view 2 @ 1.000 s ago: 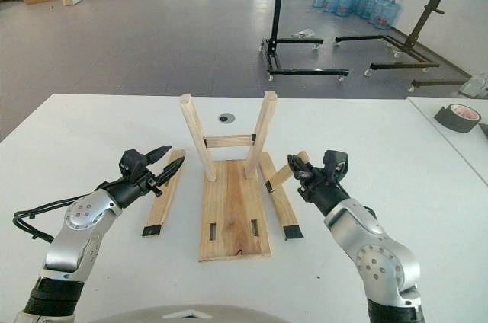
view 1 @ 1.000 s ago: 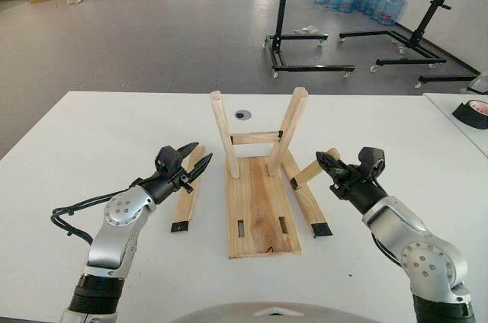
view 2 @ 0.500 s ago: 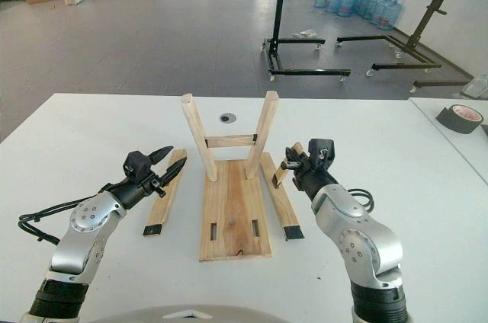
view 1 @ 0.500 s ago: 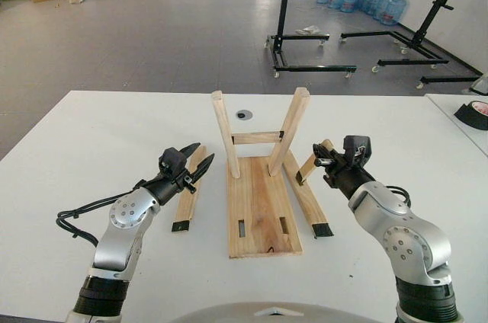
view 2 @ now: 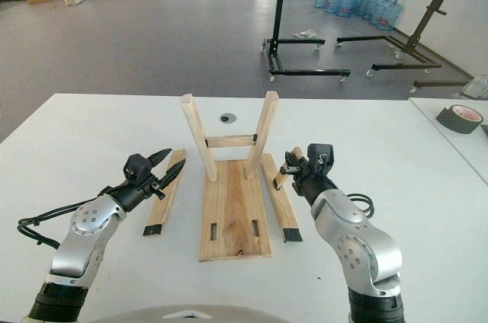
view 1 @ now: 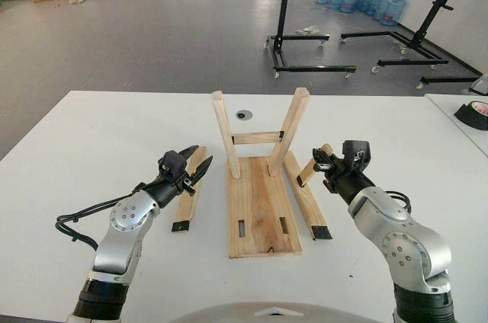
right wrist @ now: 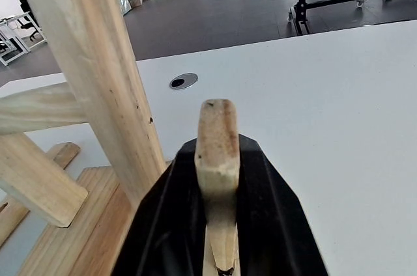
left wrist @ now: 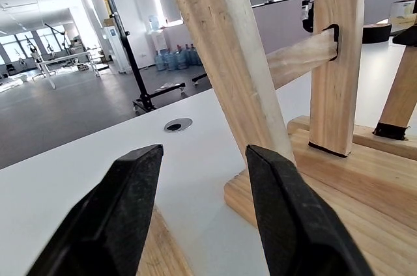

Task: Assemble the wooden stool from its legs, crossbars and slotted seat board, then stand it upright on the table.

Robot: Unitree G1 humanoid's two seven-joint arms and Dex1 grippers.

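Right of seat board (view 1: 261, 212), my right gripper (view 1: 321, 166) clamps short wooden bar (view 1: 311, 171), tilted over loose leg (view 1: 306, 199). Left gripper (view 1: 200, 161) open, just above other loose leg (view 1: 187, 193). Upright leg pair (view 1: 292, 129) with crossbar (view 1: 255, 138) already slotted — second pair's crossbar in hand, I judge. Next: let go of bar.
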